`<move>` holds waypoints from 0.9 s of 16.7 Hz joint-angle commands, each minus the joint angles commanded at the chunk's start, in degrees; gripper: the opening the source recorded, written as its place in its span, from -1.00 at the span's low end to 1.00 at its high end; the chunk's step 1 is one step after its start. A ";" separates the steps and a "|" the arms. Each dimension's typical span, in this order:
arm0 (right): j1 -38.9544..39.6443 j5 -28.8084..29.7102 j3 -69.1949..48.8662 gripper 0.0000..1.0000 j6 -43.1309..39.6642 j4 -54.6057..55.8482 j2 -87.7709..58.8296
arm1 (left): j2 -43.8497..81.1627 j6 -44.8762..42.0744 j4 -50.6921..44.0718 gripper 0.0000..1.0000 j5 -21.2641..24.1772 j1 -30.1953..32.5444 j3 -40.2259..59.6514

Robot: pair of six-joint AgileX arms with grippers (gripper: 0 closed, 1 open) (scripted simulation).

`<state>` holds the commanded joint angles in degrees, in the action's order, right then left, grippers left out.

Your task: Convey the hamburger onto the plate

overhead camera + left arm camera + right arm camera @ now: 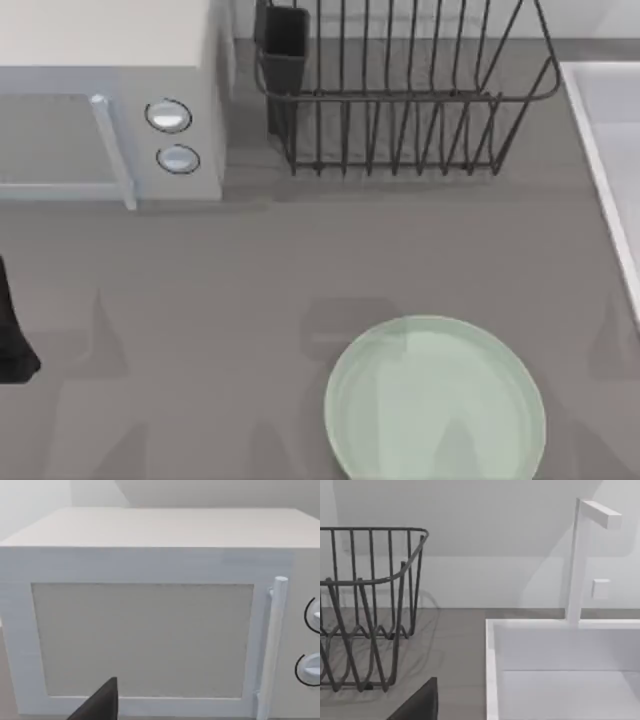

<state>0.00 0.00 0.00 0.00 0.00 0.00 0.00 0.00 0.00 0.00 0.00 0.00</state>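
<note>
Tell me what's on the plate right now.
Nothing lies on the plate: its pale green surface is bare. Its near edge runs out of the top view, so that strip goes unseen.

Pale green plate (436, 400) (glossy), front-right

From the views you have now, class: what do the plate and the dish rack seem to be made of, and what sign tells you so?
The plate: probably glazed ceramic or glossy plastic; its pale green surface shows soft reflections and a smooth raised rim. The look leaves it open which.

The dish rack: seemingly coated metal wire; thin dark rods, evenly bent, with a dull sheen.
</note>
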 joint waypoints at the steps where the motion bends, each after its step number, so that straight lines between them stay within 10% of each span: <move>1: 0.00 0.00 0.00 1.00 0.00 0.00 0.00 | 0.00 0.00 0.00 1.00 0.00 0.00 0.00; 15: -6.86 -0.10 -27.42 1.00 -31.40 -33.80 -48.92 | 0.00 0.00 0.00 1.00 0.00 0.00 0.00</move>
<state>-6.86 -0.10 -27.42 -31.40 -33.80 -48.92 0.00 0.00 0.00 0.00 0.00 0.00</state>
